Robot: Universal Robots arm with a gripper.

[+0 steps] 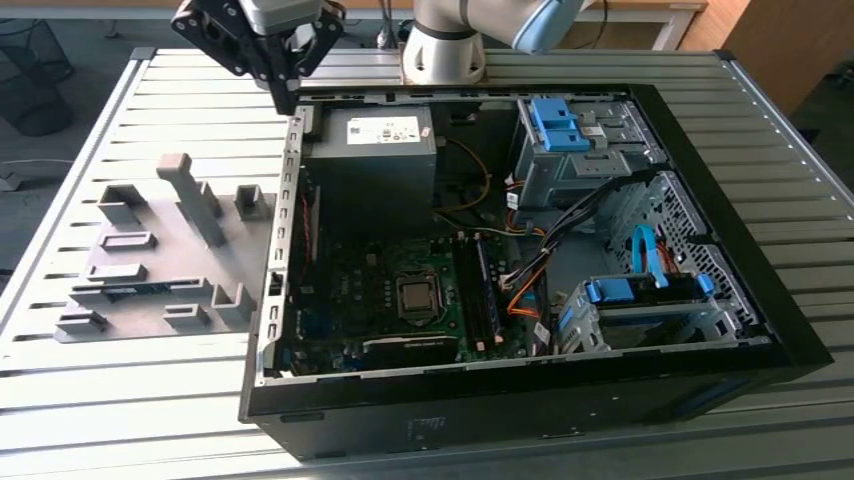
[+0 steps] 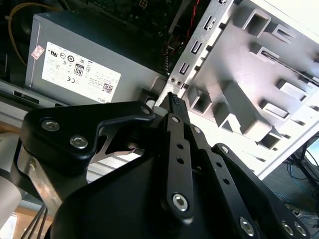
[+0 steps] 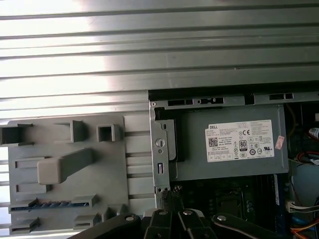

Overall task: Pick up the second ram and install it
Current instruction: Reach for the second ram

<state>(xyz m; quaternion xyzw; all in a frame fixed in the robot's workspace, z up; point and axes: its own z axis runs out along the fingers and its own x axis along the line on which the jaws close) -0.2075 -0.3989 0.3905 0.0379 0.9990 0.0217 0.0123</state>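
The second ram [image 1: 138, 291] lies in a slot of the grey fixture plate [image 1: 147, 215] on the exterior view's left, beside the open computer case [image 1: 747, 300]. In the first wrist view the ram [image 3: 50, 204] shows as a thin strip with dark chips. My gripper [image 1: 286, 103] hangs over the case's back corner by the power supply [image 1: 374, 140], well away from the ram. Its fingers are shut together with nothing between them, as the second wrist view [image 2: 172, 98] and the first wrist view [image 3: 168, 193] show. A dark green memory stick [image 1: 478, 295] sits in the motherboard.
Grey blocks [image 1: 194, 195] rise from the fixture plate. Inside the case are drive bays with blue latches [image 1: 558, 125], coloured cables [image 1: 523, 285] and the processor socket [image 1: 416, 294]. Everything rests on a slatted metal table [image 1: 120, 400]. The arm's base [image 1: 447, 45] stands behind the case.
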